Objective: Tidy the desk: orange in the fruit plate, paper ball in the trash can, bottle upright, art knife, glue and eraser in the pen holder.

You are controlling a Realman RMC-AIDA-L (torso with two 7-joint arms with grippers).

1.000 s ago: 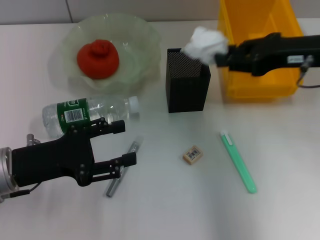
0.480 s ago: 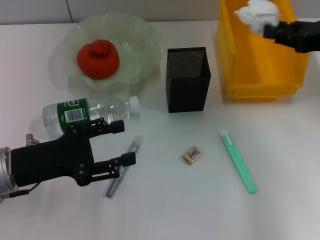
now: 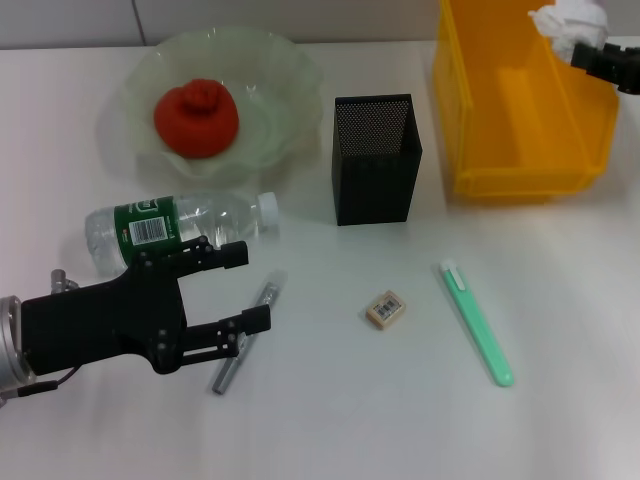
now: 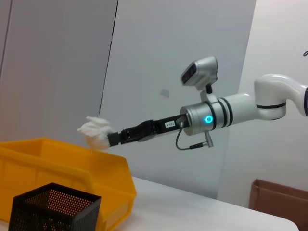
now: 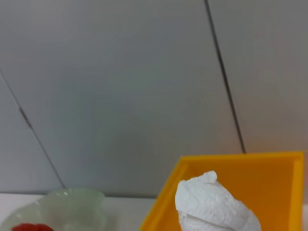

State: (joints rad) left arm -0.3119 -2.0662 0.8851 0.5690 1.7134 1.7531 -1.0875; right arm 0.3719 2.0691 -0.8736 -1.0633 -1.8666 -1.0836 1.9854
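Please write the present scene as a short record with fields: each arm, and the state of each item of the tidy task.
right end effector: shut on paper ball, held above trash can
left end effector: open, low over the desk beside bottle
orange: in fruit plate
bottle: lying on its side
eraser: on the desk, in front of pen holder
green art knife: on the desk
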